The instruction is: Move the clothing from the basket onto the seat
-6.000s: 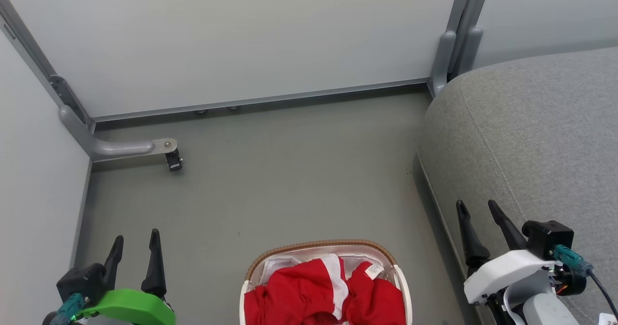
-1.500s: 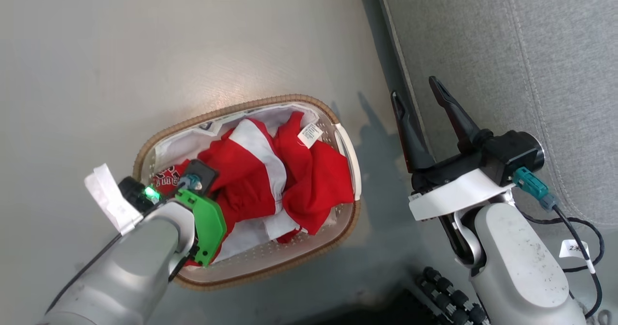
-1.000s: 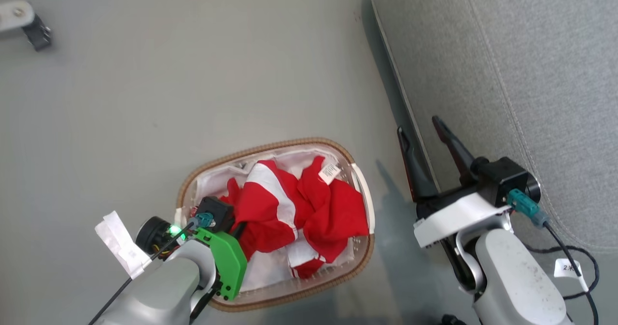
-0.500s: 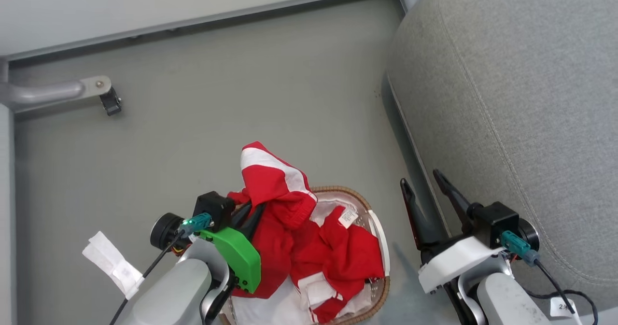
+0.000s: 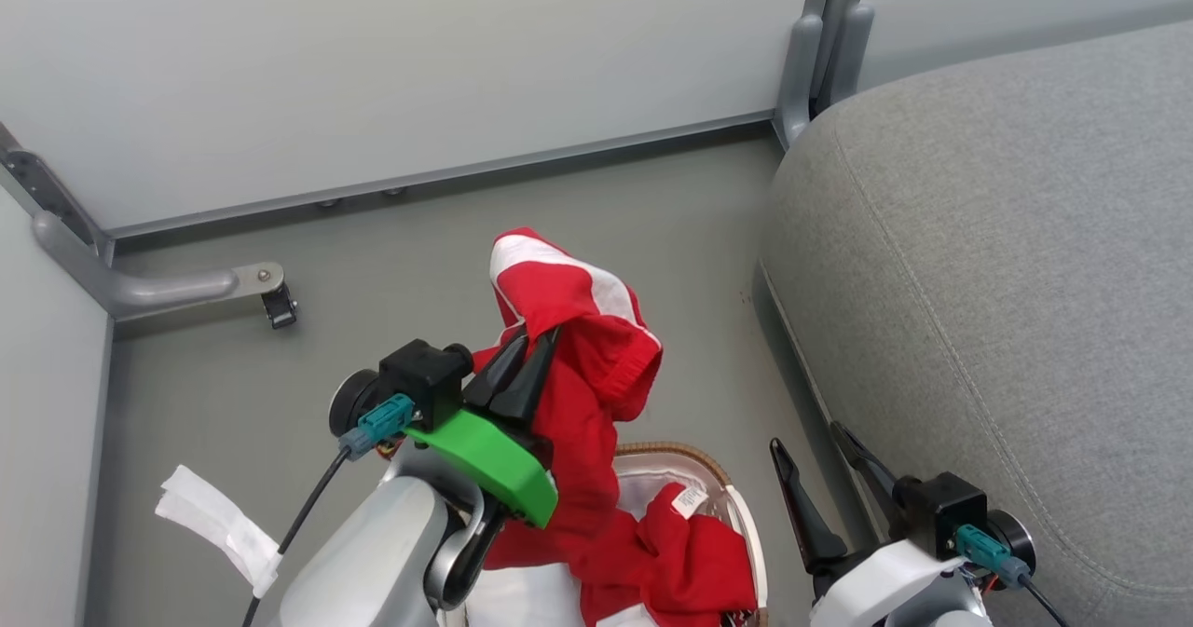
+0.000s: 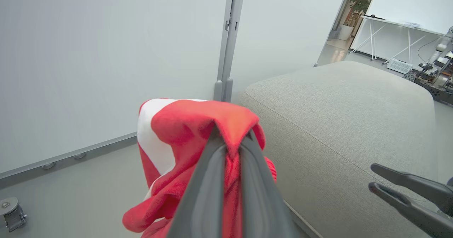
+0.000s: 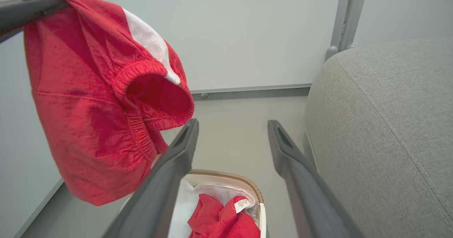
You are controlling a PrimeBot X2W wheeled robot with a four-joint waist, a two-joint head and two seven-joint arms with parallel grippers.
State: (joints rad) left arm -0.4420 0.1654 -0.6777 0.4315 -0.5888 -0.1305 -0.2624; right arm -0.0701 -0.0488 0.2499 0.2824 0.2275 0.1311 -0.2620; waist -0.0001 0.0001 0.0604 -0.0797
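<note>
One garment (image 5: pixel 570 299), pinched in the left gripper (image 5: pixel 539 335) at centre: lift clear of the basket (image 5: pixel 671 447), then carry to the seat (image 5: pixel 1007 282); right gripper (image 5: pixel 806 436) wide, empty.

The left gripper (image 5: pixel 539 338), at centre frame, had two long, tapering black fingers on a bright green bracket (image 5: pixel 485 464). Behind them were a black camera block (image 5: pixel 419 375), a teal connector (image 5: pixel 377 419) and a black cable (image 5: pixel 298 524) with a white paper tag (image 5: pixel 219 529). Its forearm (image 5: pixel 363 562) was pale grey. The right gripper (image 5: pixel 806 441), at lower right, had a white bracket (image 5: pixel 876 585) and its own teal plug (image 5: pixel 979 545).
</note>
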